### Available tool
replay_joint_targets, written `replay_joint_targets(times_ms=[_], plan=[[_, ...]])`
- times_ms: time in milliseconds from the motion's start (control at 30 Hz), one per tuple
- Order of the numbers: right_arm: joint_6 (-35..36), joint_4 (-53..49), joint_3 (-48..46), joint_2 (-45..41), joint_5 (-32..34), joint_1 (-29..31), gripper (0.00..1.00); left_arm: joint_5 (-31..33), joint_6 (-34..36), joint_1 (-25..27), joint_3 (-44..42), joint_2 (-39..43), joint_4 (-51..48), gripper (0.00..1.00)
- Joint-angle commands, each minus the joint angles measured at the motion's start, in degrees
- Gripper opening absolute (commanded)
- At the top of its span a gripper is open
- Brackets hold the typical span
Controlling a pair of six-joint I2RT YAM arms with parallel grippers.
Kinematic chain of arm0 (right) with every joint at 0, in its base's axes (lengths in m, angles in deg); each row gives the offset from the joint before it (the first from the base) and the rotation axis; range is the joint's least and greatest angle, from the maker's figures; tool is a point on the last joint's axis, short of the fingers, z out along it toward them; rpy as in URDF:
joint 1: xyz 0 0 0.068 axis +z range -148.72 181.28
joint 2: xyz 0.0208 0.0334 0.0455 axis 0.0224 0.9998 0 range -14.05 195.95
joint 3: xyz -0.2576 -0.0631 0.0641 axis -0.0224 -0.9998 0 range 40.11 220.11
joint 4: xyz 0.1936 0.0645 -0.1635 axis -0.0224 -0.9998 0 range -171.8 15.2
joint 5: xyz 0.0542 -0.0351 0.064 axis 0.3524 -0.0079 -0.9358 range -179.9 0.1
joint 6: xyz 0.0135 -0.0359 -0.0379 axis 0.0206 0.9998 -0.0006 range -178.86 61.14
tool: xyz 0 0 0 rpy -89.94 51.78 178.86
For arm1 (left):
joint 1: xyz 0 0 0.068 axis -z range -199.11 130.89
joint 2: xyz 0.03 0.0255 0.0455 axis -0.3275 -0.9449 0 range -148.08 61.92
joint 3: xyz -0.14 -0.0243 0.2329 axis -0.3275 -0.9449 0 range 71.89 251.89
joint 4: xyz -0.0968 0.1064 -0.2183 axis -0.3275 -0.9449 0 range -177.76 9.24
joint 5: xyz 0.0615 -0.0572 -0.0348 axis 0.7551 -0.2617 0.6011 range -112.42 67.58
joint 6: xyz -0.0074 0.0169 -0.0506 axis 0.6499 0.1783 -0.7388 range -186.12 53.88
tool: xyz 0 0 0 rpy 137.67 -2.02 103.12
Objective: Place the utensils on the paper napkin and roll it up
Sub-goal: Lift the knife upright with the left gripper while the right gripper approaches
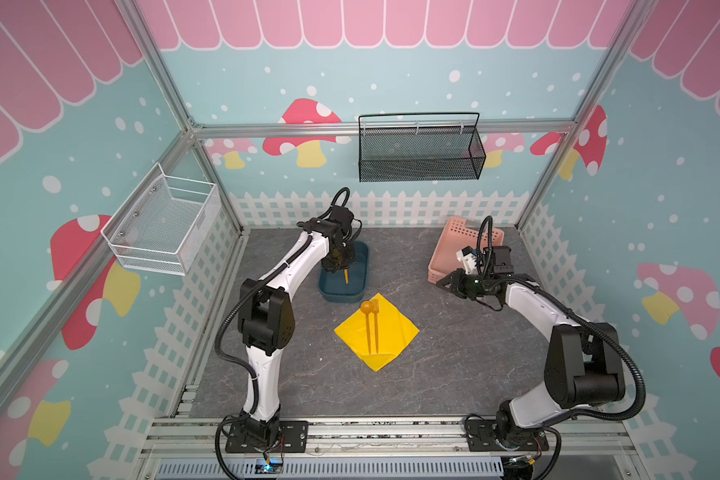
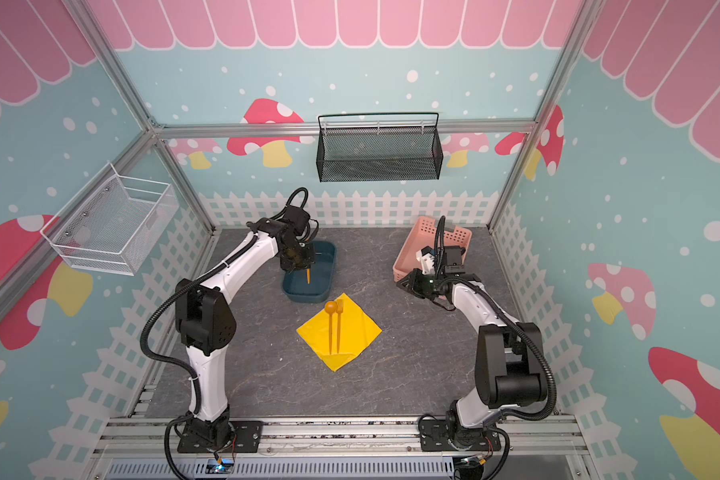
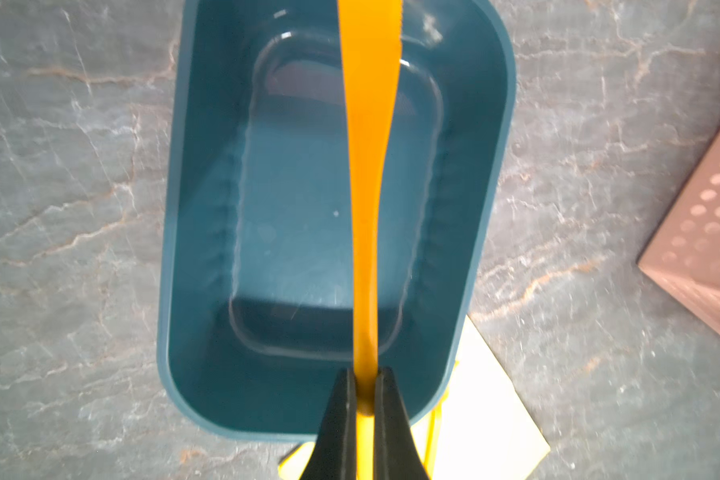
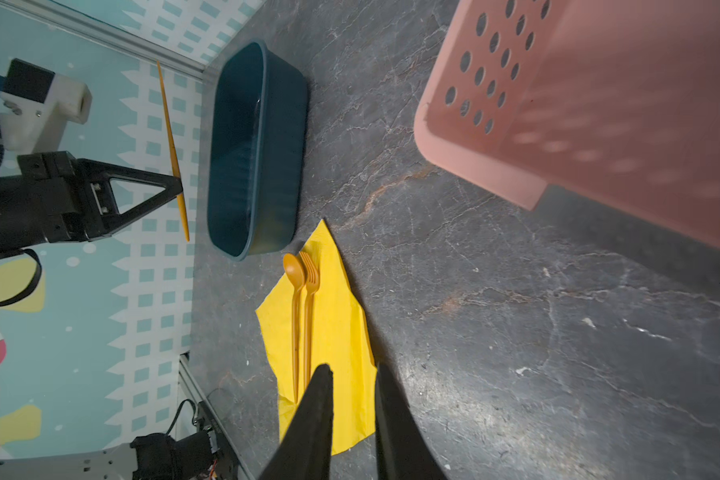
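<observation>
- Left fingers (image 3: 337, 428): pinched tight on the handle of the knife (image 3: 366, 166), one on each narrow edge, with a short stub of handle sticking out behind them.
- Knife: orange, flat and slim; the blade reaches away from the fingers over the open mouth of the tub (image 3: 192, 208). In both top views only its lower end shows below the left fingers (image 1: 346, 276) (image 2: 308, 276). The right wrist view shows it as a thin edge-on strip (image 4: 171, 137), lifted off the bench.
- Right fingers (image 4: 312, 428): a narrow gap between them and nothing in it. They hang above the bench (image 1: 454, 365), in front of the pink basket (image 1: 454, 232) and well apart from the napkin.
- Napkin (image 1: 395, 328) (image 2: 358, 328): yellow, lying flat on the bench as a diamond, its far corner just beside the tub (image 1: 360, 286). A crease crosses its near corner.
- Spoon (image 1: 367, 320) and fork (image 1: 376, 328): orange, side by side on the left half of the napkin, touching or nearly so. The bowl and tines point toward the tub and the handle ends reach the crease. Both show in the right wrist view (image 4: 295, 332) (image 4: 308, 324).
- Tub: dark blue, oblong, at the back of the bench, left of centre.
- Pink basket: perforated walls, back right corner of the bench.
</observation>
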Motion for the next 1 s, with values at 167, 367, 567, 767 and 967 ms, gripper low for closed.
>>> replay_joint_targets(times_ms=[167,367,567,767,967], plan=[[-11.51,14.11,-3.02,-1.60,-5.91,6.72,0.21,-6.16,5.22,2.43,-10.87,11.79,3.87,0.05],[-19.19,21.99,-2.29,0.32,-4.65,14.54,0.23,-7.49,7.21,7.27,-16.83,17.51,4.79,0.05],[-27.47,31.27,-1.59,3.13,-4.64,20.33,0.25,-8.75,6.75,9.10,-20.74,20.72,6.22,0.05],[-33.64,37.92,0.56,7.45,-5.79,23.36,0.28,-9.53,6.57,9.48,-22.45,21.99,6.97,0.05],[-38.86,44.60,2.87,11.77,-7.71,25.36,0.28,-9.88,6.30,9.66,-23.44,22.67,7.51,0.04]])
